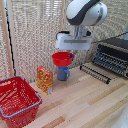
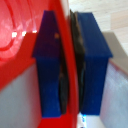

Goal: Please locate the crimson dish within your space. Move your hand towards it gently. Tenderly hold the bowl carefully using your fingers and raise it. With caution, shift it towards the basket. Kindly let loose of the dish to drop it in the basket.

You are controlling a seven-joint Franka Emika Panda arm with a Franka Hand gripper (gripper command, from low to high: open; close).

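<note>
The crimson dish [image 1: 62, 58] is a small bright red bowl held in the air above the blue mug [image 1: 63, 73], at the middle of the exterior view. My hand [image 1: 71, 49] is a white boxy gripper and is shut on the bowl's rim. In the wrist view the two blue fingers [image 2: 50, 65] pinch the red rim [image 2: 67, 55] between them, and the bowl's inside fills one side. The basket [image 1: 17, 101] is a large red slatted one with a blue-grey rim, standing at the exterior view's lower left, well apart from the bowl.
An orange-yellow packet [image 1: 44, 79] stands upright between the mug and the basket. A black toaster oven [image 1: 114, 55] with a wire rack [image 1: 95, 73] in front sits at the exterior view's right. A slatted blind backs the wooden table [image 1: 85, 105].
</note>
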